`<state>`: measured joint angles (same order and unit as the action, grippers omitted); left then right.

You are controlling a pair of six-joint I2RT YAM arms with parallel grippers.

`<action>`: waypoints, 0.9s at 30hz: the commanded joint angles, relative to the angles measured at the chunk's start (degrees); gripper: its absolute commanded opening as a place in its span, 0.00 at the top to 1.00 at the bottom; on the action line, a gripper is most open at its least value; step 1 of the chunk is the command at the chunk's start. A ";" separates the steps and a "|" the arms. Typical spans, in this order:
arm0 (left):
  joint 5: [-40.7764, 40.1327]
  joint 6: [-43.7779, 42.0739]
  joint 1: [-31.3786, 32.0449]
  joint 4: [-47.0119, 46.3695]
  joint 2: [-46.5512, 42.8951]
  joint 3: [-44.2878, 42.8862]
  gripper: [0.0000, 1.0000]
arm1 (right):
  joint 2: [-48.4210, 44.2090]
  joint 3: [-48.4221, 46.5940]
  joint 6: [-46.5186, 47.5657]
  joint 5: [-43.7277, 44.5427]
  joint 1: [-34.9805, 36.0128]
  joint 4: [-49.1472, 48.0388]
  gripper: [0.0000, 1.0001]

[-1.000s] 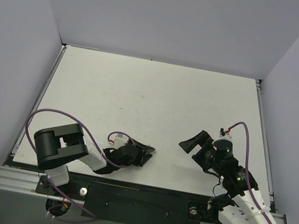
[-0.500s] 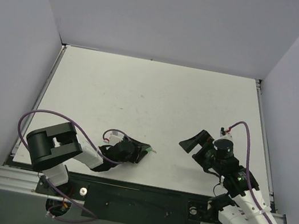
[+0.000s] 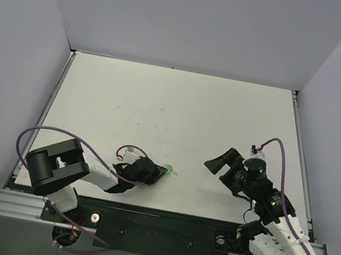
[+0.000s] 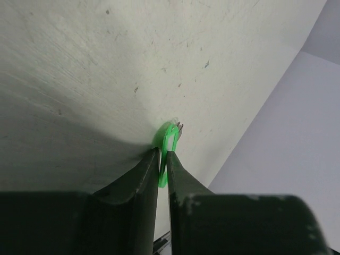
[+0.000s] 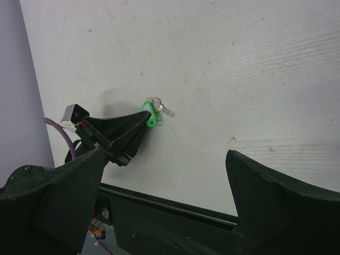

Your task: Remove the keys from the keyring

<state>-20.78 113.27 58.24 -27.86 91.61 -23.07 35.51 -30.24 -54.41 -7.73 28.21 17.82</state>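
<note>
Left arm (image 3: 99,178) folded low near the white table (image 3: 175,102) front edge, left gripper (image 4: 163,154) narrowly pinching bright green oval keyring (image 4: 169,139), tiny silver-grey metal key (image 5: 162,109) at its tip, right gripper (image 5: 166,156) wide, well apart.

Keyring (image 3: 166,169) on the surface (image 3: 162,99) near its front edge, left of centre, between the fingers (image 4: 141,183) of the left gripper (image 3: 157,171); key (image 5: 162,109) touching its right side; right gripper (image 3: 222,162) well apart to the right, nothing between its spread fingers
</note>
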 commanded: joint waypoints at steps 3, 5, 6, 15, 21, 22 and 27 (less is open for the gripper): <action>-3.39 -4.81 -0.49 13.61 -4.16 -0.57 0.87 | -0.26 -2.28 0.36 1.05 0.27 0.28 0.08; -4.01 -5.95 -0.49 15.63 -6.18 -1.10 0.94 | -0.44 -2.37 0.27 1.05 0.27 0.28 0.08; -4.36 -6.74 -0.41 16.34 -7.58 -1.36 1.00 | -0.61 -2.46 0.10 0.87 0.18 0.37 0.08; -5.15 -14.13 -0.41 20.04 -19.70 -1.72 1.00 | -2.11 -3.33 -1.22 -2.02 0.36 -0.86 0.08; -5.94 -25.36 -0.32 26.44 -31.13 -6.71 1.00 | -3.07 -6.40 -3.59 -4.05 3.60 -4.99 0.09; -5.94 -28.34 -0.32 30.37 -32.80 -9.60 1.00 | -2.99 -6.93 -4.47 -3.70 4.04 -6.21 0.09; -4.02 -39.26 -0.41 37.78 -37.20 -19.72 1.00 | -3.51 -8.78 -8.60 -0.63 10.62 -16.74 0.09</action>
<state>-24.97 85.69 58.02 3.20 58.15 -34.39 32.84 -36.23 -59.02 -10.17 34.68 12.73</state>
